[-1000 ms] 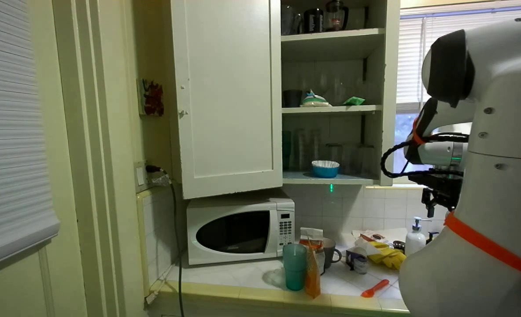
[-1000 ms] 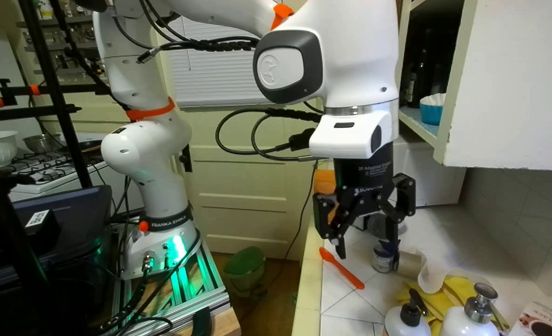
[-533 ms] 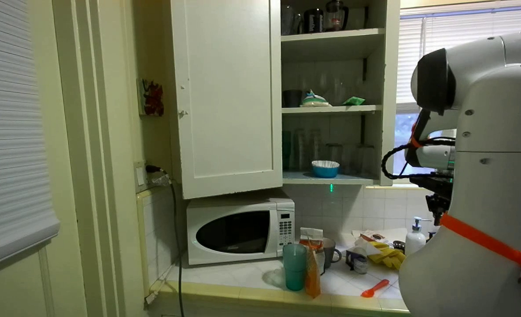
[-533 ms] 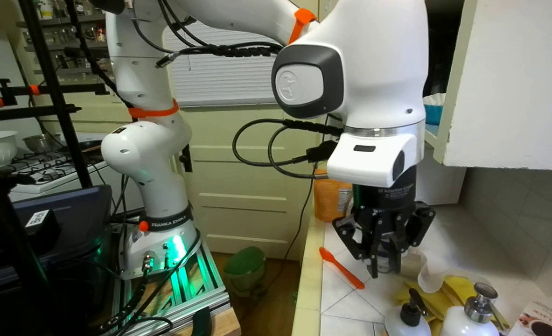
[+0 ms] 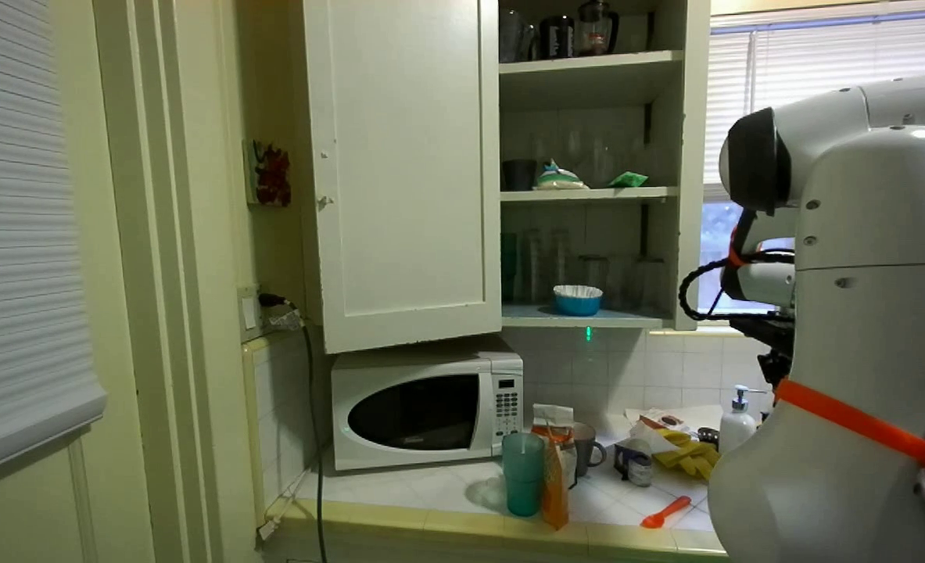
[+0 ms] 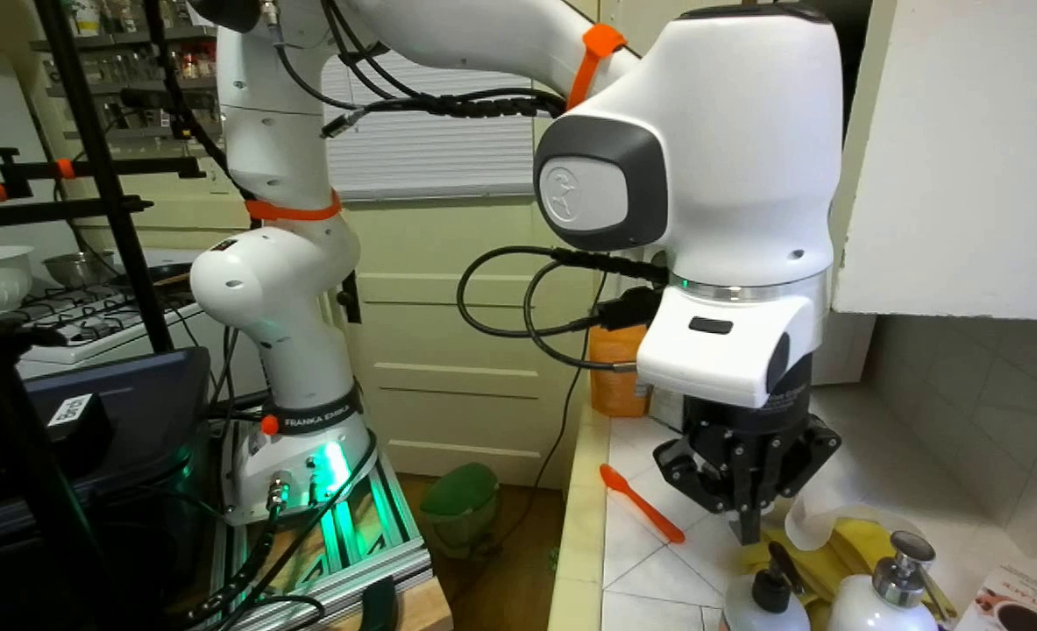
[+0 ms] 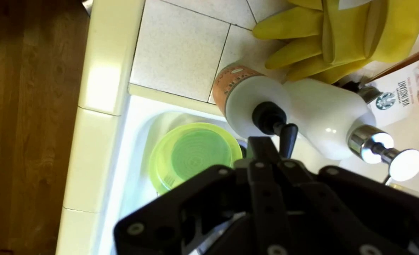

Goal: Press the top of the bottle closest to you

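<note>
Orange-labelled bottle (image 7: 246, 97) with a black pump (image 7: 269, 118) stood on the tiled counter (image 7: 177, 53), just beside the sink (image 7: 128, 148). Fingers (image 7: 261, 151) were closed, tips together, pointing down. In the wrist view the tips partly overlapped the pump's spout (image 7: 289, 136); could not tell whether they touched it. An exterior view put them above the counter, near this bottle. White bottle (image 7: 326, 117) with a silver pump (image 7: 382, 150) stood alongside; contact between the two bottles unclear. Yellow gloves (image 7: 344, 39) lay near both; a Starbucks box (image 7: 400, 95) showed beyond the white one. Inside the sink sat a round yellow-green container (image 7: 160, 159).

Farther along the counter an orange spoon (image 6: 643, 504) lay flat, seen in both exterior views. Past it an orange pouch (image 5: 554, 493) stood upright, just beside a teal cup (image 5: 522, 477), with a grey mug (image 5: 584, 450) near. Microwave (image 5: 415, 414) stood farther on, below an open cupboard door (image 5: 407, 172). Blue bowl (image 5: 578, 303), white inside, sat on the lowest visible shelf (image 5: 630, 321). Arm (image 6: 755, 149) stretched out over the counter; in an exterior view its bulk hid one end of it. On the floor (image 6: 518, 570), a green bin (image 6: 461, 508) stood near a door (image 6: 430, 394).
</note>
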You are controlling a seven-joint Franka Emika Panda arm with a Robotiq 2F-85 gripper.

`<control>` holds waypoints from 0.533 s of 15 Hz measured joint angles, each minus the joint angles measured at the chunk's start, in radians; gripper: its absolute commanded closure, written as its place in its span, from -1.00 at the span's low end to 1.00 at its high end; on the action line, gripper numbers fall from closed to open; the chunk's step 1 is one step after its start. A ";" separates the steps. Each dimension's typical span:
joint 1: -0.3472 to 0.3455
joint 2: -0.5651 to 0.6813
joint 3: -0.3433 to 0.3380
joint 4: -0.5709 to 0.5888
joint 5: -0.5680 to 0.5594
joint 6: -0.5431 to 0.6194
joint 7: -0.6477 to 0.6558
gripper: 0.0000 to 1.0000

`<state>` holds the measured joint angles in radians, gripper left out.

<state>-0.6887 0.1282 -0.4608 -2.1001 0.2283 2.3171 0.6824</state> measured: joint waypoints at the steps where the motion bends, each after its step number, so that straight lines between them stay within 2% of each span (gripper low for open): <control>1: 0.000 0.008 -0.002 0.006 0.012 0.004 -0.010 1.00; 8: -0.001 0.062 -0.007 0.036 0.105 0.045 -0.101 1.00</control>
<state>-0.6893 0.1902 -0.4679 -2.0640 0.3337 2.3621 0.5812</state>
